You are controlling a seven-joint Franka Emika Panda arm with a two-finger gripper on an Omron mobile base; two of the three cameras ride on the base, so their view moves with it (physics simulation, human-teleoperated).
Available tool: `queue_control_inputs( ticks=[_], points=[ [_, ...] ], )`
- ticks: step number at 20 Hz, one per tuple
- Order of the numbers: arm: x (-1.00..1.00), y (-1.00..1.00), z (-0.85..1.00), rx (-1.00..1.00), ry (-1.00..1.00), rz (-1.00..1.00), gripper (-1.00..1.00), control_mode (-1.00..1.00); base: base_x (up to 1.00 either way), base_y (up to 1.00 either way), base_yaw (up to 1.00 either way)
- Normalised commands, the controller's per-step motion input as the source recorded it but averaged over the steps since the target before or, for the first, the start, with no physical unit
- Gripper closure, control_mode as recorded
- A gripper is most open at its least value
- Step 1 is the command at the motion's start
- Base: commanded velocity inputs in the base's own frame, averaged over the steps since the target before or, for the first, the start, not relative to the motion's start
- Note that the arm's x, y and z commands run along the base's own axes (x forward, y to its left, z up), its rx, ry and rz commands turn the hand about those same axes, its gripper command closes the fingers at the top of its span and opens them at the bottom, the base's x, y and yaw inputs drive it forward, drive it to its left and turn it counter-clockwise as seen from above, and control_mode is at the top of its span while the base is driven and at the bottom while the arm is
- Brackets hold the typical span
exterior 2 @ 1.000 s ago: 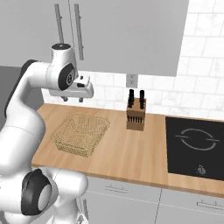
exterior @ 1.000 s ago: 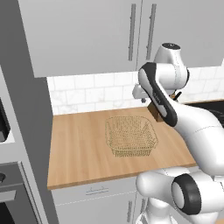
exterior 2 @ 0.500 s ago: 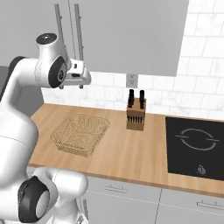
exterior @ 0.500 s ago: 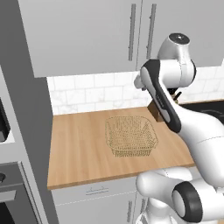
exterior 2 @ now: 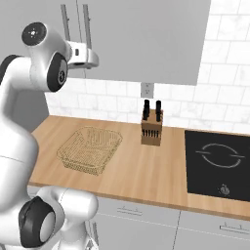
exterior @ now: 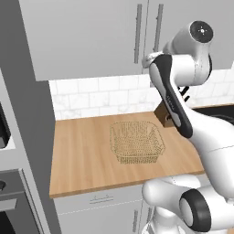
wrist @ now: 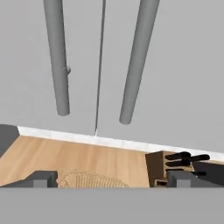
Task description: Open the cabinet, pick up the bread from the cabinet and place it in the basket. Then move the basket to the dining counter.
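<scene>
Cabinet [wrist: 144, 52] doors are sitting shut, so I'm judging we're in step one: reaching for a bar handle [wrist: 136, 61]. Bread isn't visible, presumably behind the doors. Basket [exterior: 136, 141] is sitting empty mid-worktop [exterior: 82, 155], near the knife block [exterior 2: 151, 128] toward the back edge. I'm holding the arm raised high, elbow bent, hand pointing at the seam between the two handles. Gripper [wrist: 113, 179] looks wide, holding nothing. Next: I'm thinking shift to one handle, straddle it, close, pull.
</scene>
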Motion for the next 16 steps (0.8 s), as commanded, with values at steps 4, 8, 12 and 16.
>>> queue_control_inputs(
  ticks=[4,8,12,16],
  points=[
    [0.29,0.00,0.05,0.00,-0.24,0.00,-1.00,-1.00,0.00,0.00,0.00],
    [0.45,-0.03,0.13,0.02,-0.19,0.00,-1.00,-1.00,0.00,0.00,0.00],
    [0.69,-0.19,0.03,0.12,-0.01,0.00,-1.00,-1.00,0.00,0.00,0.00],
    [0.82,-0.21,0.00,0.13,0.00,0.00,-1.00,-1.00,0.00,0.00,0.00]
  ],
)
